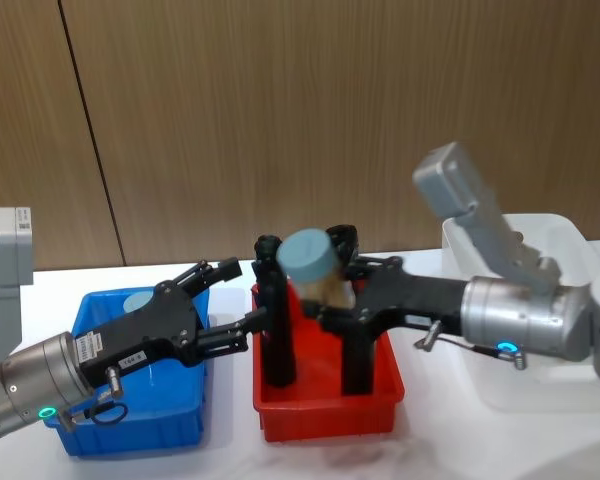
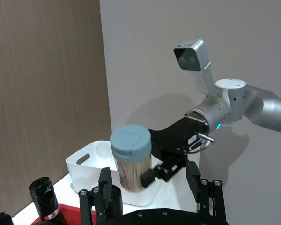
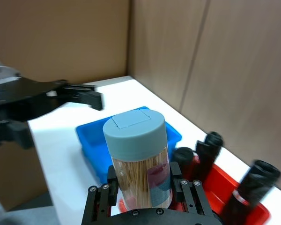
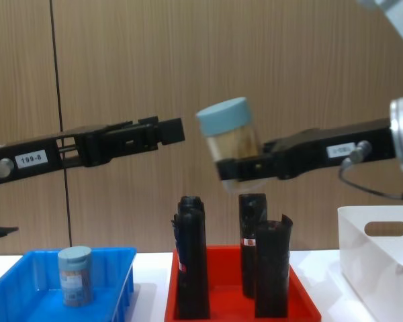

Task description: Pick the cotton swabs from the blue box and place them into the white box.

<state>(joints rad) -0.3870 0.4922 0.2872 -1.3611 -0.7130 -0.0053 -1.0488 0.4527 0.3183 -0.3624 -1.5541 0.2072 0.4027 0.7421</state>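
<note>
Currently the right gripper [image 4: 236, 168] is clamping a cotton swabs tub [image 4: 230, 133] in its jaws above the red tray [image 4: 221, 307]; the left gripper [image 1: 242, 298], jaws spread empty, is hovering just beside it.

"199-8" on white label [image 4: 30, 159], left hand [image 4: 173, 131]

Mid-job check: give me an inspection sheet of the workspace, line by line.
Surface: white table carrying three containers in a row.
Job's things: one cotton swab tub held in the air above the red tray; second tub standing in the blue box; white box at the robot's right, contents hidden.
Clutter: black rolls upright in the red tray.
Grippers: right gripper shut on the raised tub; left gripper open, raised beside it.
Cables: black loop at the left wrist, another at the right.
Surroundings: wood-panel wall.
</note>
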